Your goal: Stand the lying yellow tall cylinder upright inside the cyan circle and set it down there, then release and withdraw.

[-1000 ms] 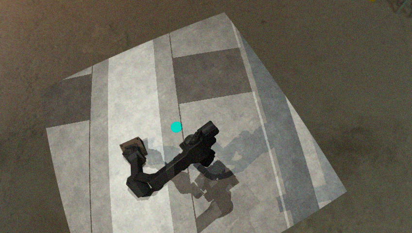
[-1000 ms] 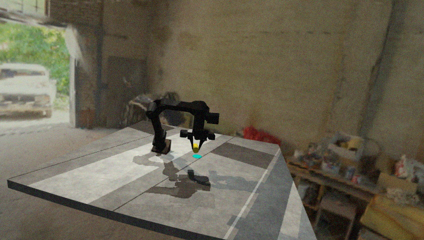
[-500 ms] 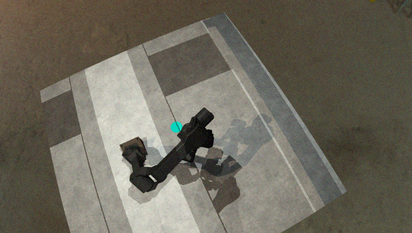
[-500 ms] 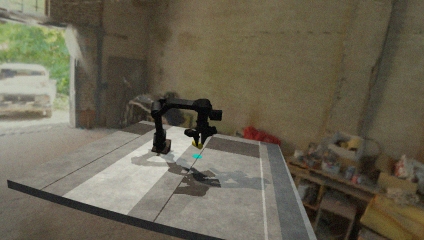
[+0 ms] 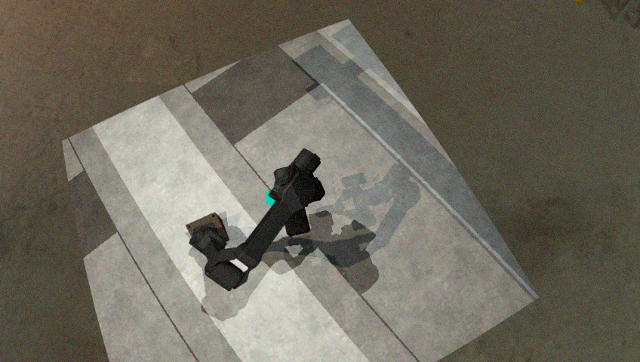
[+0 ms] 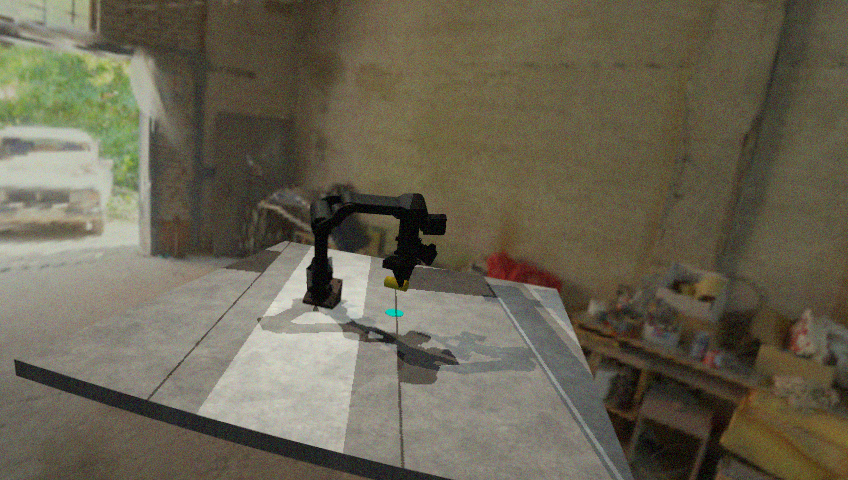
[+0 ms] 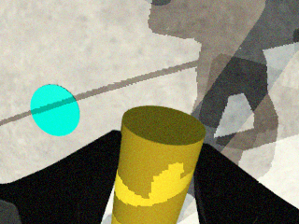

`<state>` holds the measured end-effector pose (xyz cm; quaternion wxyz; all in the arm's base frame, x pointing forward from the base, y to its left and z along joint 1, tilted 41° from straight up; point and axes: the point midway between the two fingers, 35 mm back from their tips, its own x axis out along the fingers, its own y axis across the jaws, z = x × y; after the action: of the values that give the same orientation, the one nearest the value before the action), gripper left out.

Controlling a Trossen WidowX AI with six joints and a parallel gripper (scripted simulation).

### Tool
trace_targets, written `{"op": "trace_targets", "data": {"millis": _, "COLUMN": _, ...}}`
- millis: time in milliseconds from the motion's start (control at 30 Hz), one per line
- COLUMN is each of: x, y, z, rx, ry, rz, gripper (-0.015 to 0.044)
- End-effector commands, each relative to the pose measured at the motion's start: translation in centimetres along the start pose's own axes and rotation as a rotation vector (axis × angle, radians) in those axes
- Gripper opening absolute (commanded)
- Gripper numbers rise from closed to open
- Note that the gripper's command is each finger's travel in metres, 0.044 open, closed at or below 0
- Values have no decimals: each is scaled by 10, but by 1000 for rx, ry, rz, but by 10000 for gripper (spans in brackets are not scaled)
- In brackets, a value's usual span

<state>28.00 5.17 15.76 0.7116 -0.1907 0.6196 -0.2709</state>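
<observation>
While the end effector [image 6: 402,284] [image 7: 159,147] grips the yellow cylinder [image 6: 392,283] [image 7: 156,168] sideways above the counter [image 5: 417,251] [image 6: 285,380], the cyan circle [image 5: 270,197] [image 6: 393,312] [image 7: 55,110] lies at ten o'clock from it in the wrist view.

In the top view, the arm [image 5: 272,224] [image 6: 371,205] is covering one side of the cyan circle [image 5: 269,197] [image 6: 393,312] [image 7: 55,110], and above this circle the yellow cylinder [image 6: 392,283] [image 7: 156,168] is not showing. In the wrist view, right of the circle, the lower picture edge is cutting off the cylinder and both fingers. In the exterior view, above the circle, the claw [image 6: 401,281] is hiding part of the cylinder, and its dark fingertips are looking too small for telling them apart.
</observation>
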Motion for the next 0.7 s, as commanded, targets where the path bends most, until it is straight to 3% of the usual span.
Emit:
{"op": "trace_targets", "data": {"millis": 0, "x": 1, "y": 14, "z": -5, "rx": -139, "ry": 10, "rz": -1, "gripper": 105}}
{"op": "trace_targets", "data": {"millis": 667, "x": -2, "y": 70, "z": -33, "rx": -849, "ry": 17, "rz": -4, "gripper": 105}}
